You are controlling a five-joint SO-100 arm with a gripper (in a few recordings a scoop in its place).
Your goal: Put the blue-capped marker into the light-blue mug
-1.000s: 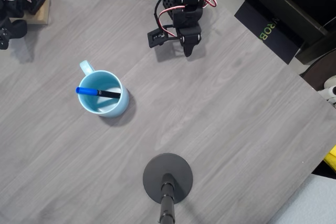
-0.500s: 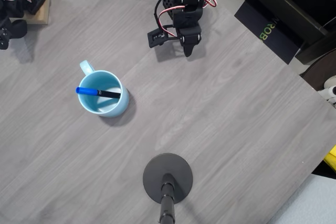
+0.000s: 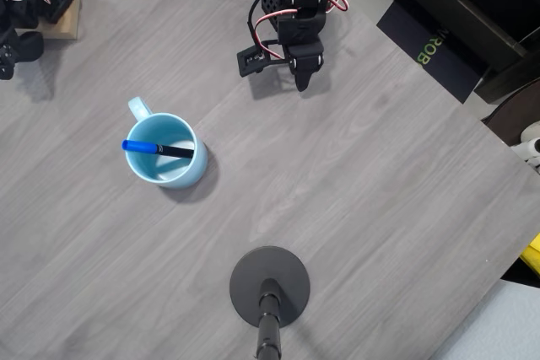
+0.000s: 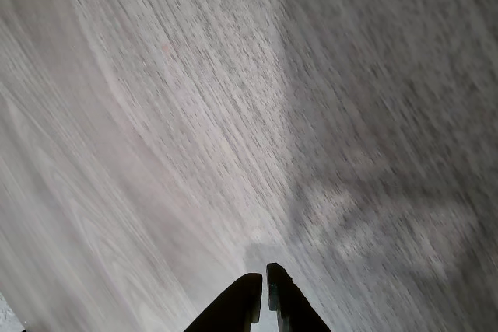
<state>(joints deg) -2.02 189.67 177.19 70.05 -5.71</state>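
Note:
The light-blue mug (image 3: 166,150) stands upright on the left part of the grey table in the overhead view, its handle toward the upper left. The blue-capped marker (image 3: 157,148) lies slanted inside it, blue cap at the left rim, black barrel reaching the right rim. My gripper (image 3: 301,83) is folded back near the table's far edge, well to the upper right of the mug. In the wrist view its two dark fingertips (image 4: 264,285) meet just above bare table, with nothing between them.
A black round stand base (image 3: 270,286) with a pole sits near the front edge. A wooden block (image 3: 63,14) rests at the far left corner. A dark box (image 3: 430,46) lies off the table's right side.

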